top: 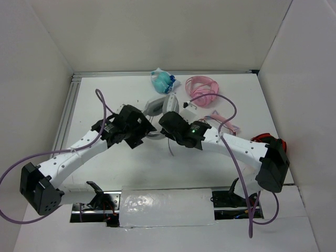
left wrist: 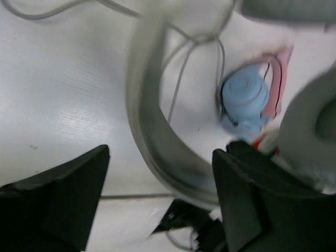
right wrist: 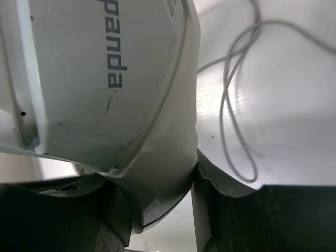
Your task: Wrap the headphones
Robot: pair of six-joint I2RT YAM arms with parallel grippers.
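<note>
Lg grey/white headphones at table centre, thin grey cable loose

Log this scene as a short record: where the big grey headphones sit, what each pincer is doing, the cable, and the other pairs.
headphones: middle of the table, between the two arms
left pincer: open, fingers either side of the headband
right pincer: shut on the headband
cable: loose loops, unwrapped
blue pair: far edge
pink pair: right of the blue pair
</note>
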